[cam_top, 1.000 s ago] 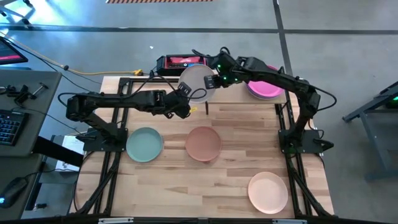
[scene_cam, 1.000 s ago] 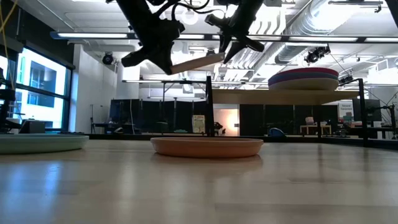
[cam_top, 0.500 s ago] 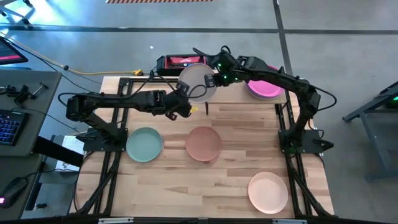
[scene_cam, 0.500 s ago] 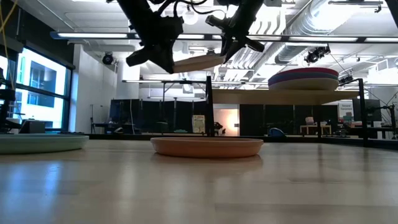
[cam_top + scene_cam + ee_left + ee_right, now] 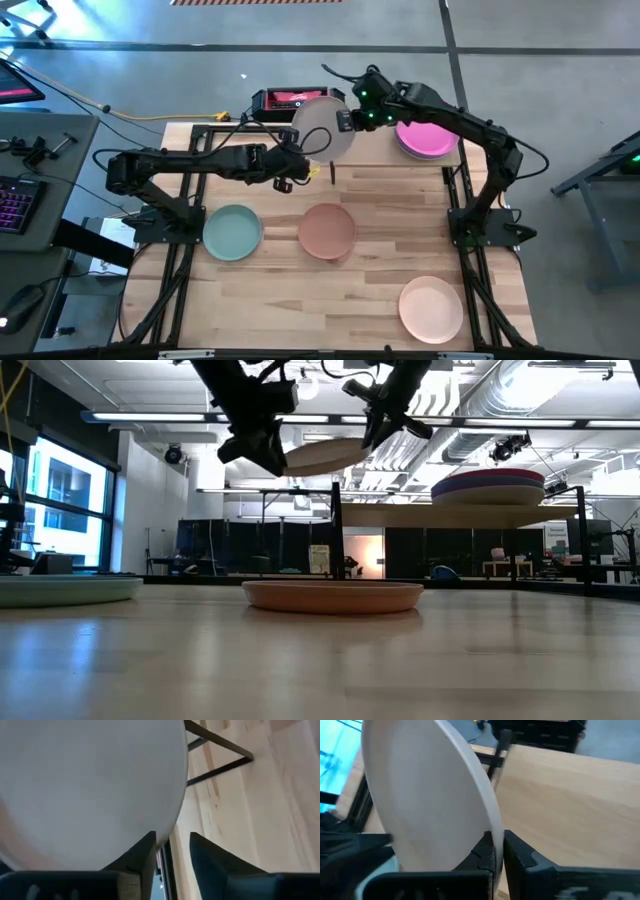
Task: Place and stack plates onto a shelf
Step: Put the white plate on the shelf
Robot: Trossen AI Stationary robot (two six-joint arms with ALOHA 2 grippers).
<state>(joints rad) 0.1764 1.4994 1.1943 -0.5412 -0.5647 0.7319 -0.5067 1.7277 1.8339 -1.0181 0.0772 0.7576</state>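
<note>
Plates go up singly: my right gripper (image 5: 345,121) pinches the white plate (image 5: 322,130) at its three-o'clock rim, my left gripper (image 5: 292,168) spread just off its seven-o'clock rim, next carrying it over the shelf (image 5: 370,146).

Matt, smooth white plate (image 5: 323,127), free of glare, pinched at its rim between dark, dull plastic-looking fingers (image 5: 485,851) of right gripper (image 5: 346,121). Pale wood shelf (image 5: 570,805) with fine straight grain, satin finish, edged by thin black metal frame (image 5: 220,755). Tabletop (image 5: 320,660) of light wood, faintly glossy. Terracotta plate (image 5: 327,229) and mint plate (image 5: 232,232) equally matt.
</note>
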